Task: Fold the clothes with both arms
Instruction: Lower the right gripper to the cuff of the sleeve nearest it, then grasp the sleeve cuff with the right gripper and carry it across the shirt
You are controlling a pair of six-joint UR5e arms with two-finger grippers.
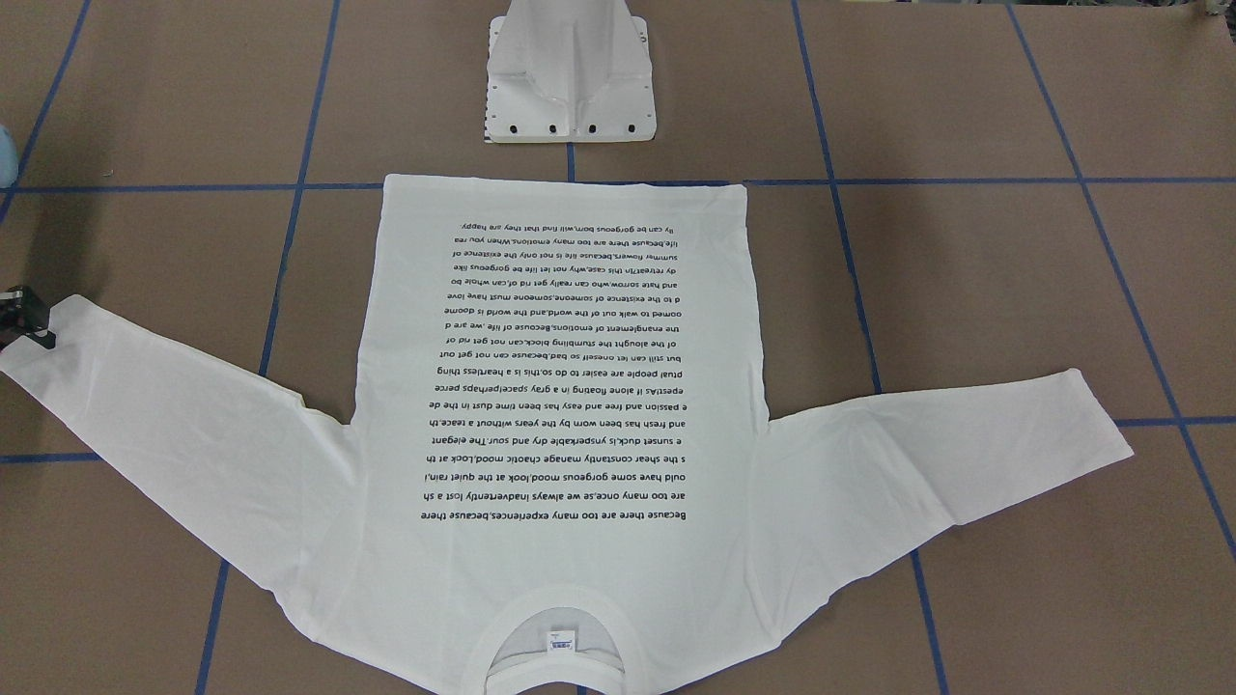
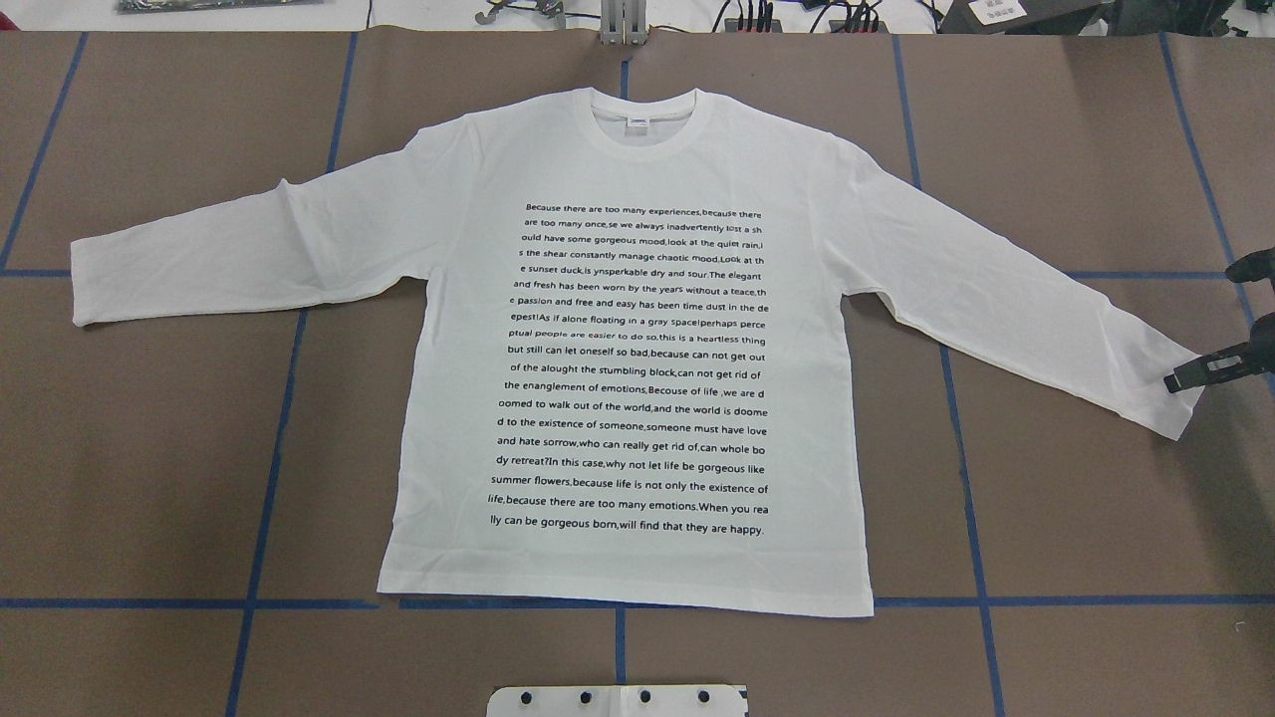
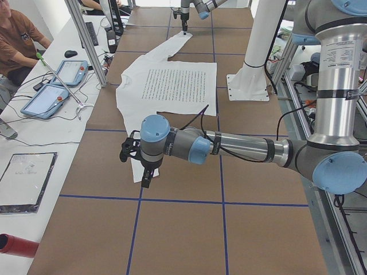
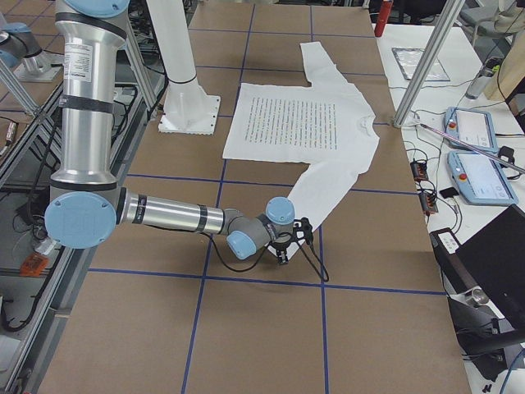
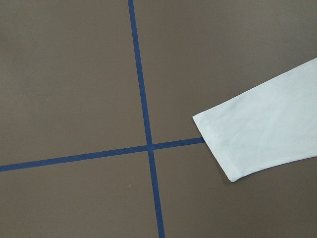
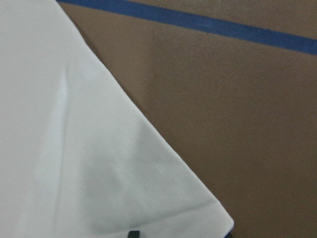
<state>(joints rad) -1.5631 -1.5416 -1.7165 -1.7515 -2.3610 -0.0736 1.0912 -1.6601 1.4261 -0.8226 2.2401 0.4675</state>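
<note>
Right hand (image 2: 1180,380) at shirt (image 2: 448,299) cuff, grip unclear; collar away from robot, sleeves crosswise.

The overhead camera looks forward and down from behind the robot. The front-facing one looks steeply down from across the brown paper-covered table (image 2: 149,448), with the white metal pedestal base (image 1: 570,87) at its top. The overhead one takes in the whole white long-sleeved cotton shirt (image 2: 628,149). The side cameras look along the table from its ends, farther back. The left wrist camera looks down from well above one white sleeve cuff (image 5: 257,134). The right wrist camera sits very close over the other cuff (image 6: 99,163).
</note>
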